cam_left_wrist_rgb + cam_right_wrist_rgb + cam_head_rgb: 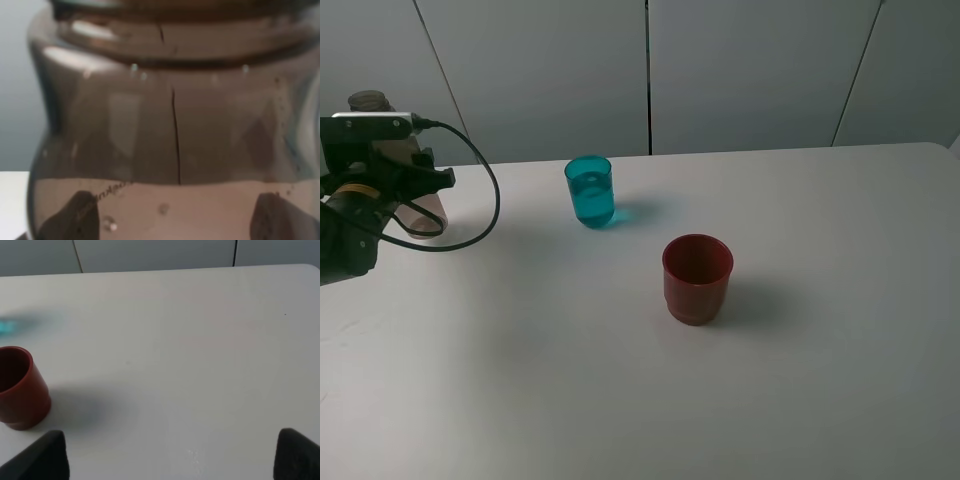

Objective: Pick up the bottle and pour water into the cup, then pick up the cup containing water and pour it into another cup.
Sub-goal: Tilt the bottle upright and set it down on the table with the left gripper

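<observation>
1. Bottles: one bottle (175, 125), apparently the same one half hidden behind the arm (350, 235) in the high view.
2. Cups: two, a teal cup (590, 190) and a red cup (697, 278).
3. Tables: one table (820, 390).

My left arm (345, 240) is matte black, chunky and rounded. A pale grey block (370, 122) sits on top of its wrist, and a thin black cable (496, 200) loops out from that block in a wide curve. I see a brass-yellow ring (356, 188) on the black housing. The left gripper (177, 220) has dark, blunt fingertips (70, 222). The right gripper (167, 457) has matching black fingertips (37, 460).
</observation>
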Motion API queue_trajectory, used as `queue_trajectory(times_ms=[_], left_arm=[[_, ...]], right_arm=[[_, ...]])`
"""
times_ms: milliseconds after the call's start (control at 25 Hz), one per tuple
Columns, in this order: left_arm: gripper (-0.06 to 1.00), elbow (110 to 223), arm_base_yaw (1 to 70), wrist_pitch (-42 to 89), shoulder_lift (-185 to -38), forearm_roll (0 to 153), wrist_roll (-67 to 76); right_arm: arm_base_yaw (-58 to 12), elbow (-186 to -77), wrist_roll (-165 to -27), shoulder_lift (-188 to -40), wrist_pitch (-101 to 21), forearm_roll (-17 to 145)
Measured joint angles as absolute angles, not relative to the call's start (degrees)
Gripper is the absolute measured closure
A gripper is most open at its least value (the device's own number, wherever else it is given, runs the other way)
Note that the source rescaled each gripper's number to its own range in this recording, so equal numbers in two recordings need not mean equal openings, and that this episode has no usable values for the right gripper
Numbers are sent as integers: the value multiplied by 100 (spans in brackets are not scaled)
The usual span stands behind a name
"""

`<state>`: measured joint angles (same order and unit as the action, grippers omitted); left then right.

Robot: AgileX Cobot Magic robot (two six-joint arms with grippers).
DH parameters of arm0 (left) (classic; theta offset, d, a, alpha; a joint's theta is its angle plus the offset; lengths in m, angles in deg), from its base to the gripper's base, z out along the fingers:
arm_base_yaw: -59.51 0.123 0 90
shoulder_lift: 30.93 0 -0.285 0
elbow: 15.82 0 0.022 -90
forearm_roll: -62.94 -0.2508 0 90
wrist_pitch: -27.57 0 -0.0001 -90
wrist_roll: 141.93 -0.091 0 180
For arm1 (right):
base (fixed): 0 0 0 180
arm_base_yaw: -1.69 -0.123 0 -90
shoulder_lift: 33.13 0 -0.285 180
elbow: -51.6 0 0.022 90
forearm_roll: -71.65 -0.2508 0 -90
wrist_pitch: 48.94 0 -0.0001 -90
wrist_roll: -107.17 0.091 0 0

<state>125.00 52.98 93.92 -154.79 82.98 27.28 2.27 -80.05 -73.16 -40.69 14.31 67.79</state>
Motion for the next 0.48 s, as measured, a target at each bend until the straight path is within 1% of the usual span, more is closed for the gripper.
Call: queue_trajectory(times_ms=[440, 480], left_arm=[[94, 12500, 5298, 9268, -15479, 8321, 2994], [92, 12500, 5298, 9268, -15479, 8321, 3019]], right_arm=[[227, -8005, -7325, -4069, 1431, 6779], [227, -8005, -7325, -4069, 1431, 6779]])
